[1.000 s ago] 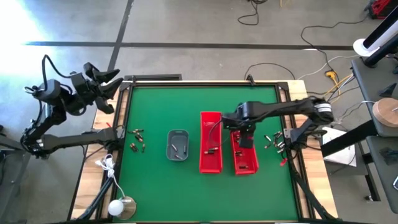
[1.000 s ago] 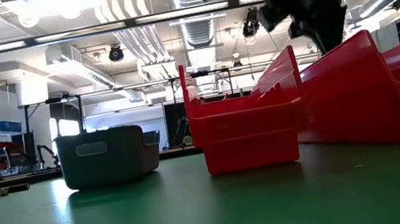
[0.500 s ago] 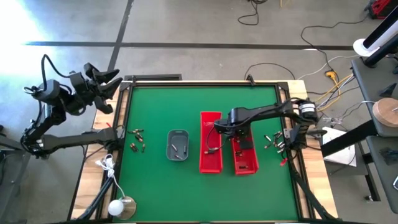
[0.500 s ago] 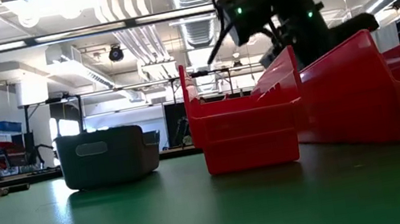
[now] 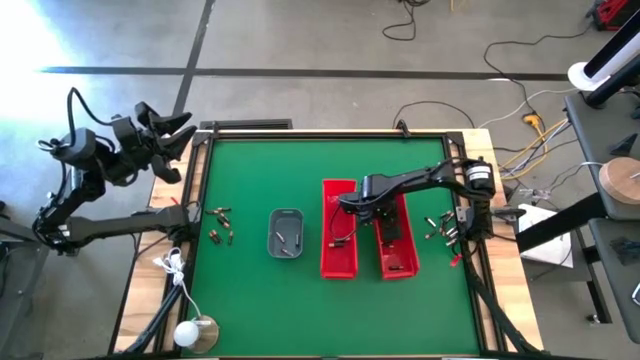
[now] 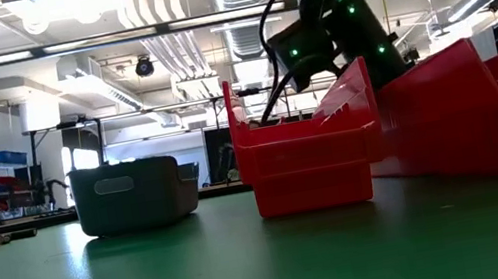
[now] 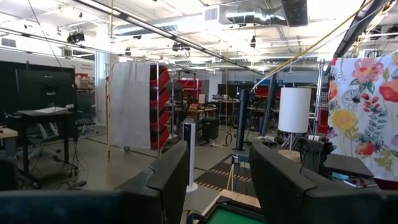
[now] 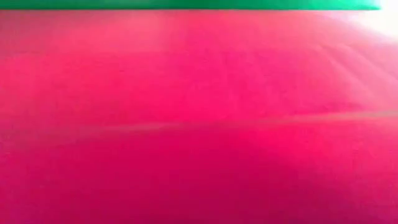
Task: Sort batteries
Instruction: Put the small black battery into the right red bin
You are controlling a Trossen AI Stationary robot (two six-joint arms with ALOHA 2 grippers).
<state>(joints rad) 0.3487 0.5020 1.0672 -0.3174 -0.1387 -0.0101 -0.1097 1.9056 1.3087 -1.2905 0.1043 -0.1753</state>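
Two long red bins lie side by side right of the table's middle, the left one (image 5: 338, 250) and the right one (image 5: 397, 250). My right gripper (image 5: 348, 207) points down into the right bin near its far end; its wrist view is filled with that bin's red surface (image 8: 199, 124). Small dark batteries lie in a group near the left edge (image 5: 220, 214), in another near the right edge (image 5: 436, 226), and in the left bin (image 5: 338, 243). My left gripper (image 7: 217, 168) is open and held high off the table's far left corner.
A small grey tray (image 5: 286, 232) with a battery or two sits left of the red bins. A white cable and a round knob (image 5: 196, 333) lie at the near left corner. Open green mat stretches along the far and near sides.
My right gripper has gone down into the far end of the right red bin, rolling at the wrist as it went.
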